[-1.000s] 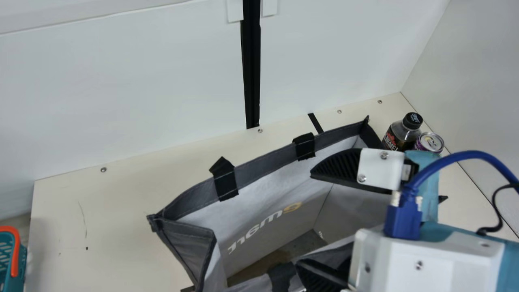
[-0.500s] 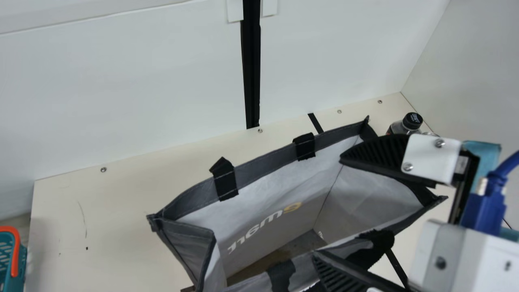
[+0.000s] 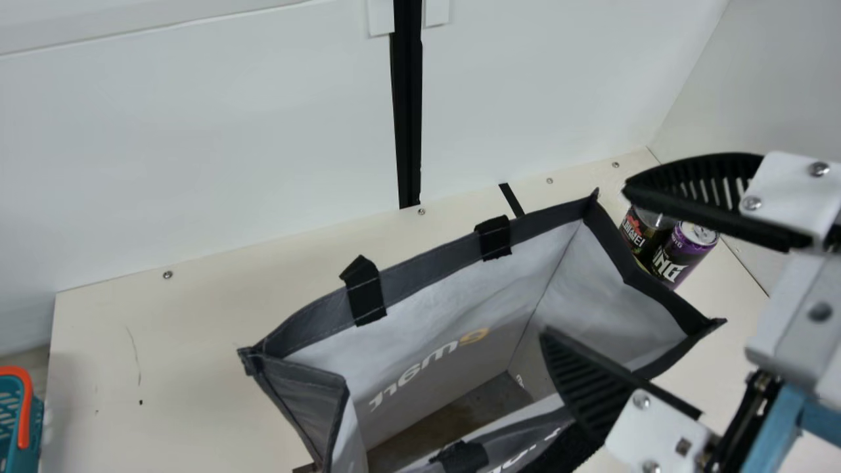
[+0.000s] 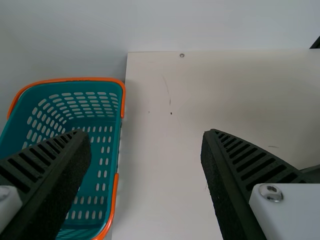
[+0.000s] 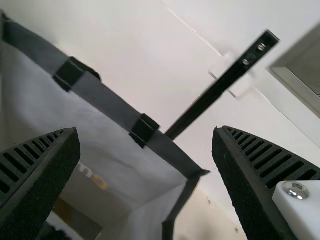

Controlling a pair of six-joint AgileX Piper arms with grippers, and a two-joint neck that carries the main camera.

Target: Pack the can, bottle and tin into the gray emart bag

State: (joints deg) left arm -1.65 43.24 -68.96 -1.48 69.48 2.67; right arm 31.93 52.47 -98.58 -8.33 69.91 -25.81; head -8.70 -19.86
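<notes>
In the main view my right gripper [image 3: 583, 259] is spread wide over the right end of the gray emart bag [image 3: 420, 268], which stands with its mouth open. Behind the bag's right corner are a dark-labelled bottle [image 3: 638, 231], partly covered by a finger, and a purple can [image 3: 683, 253] beside it. In the right wrist view nothing is between the fingers of my right gripper [image 5: 146, 132], and the bag [image 5: 107, 102] lies beyond them. My left gripper [image 4: 146, 132] stands open in the left wrist view, between a teal basket and the table.
The teal basket [image 4: 82, 110] with orange handles is at the table's left edge, also seen in the main view as a basket [image 3: 13, 420]. White walls [image 3: 217, 144] border the cream table [image 3: 164, 341] at the back and right.
My right gripper has drawn back to the right across the bag, uncovering its right end and the purple can, while one finger now hides the bottle's cap. The bag's near handle has shifted slightly.
</notes>
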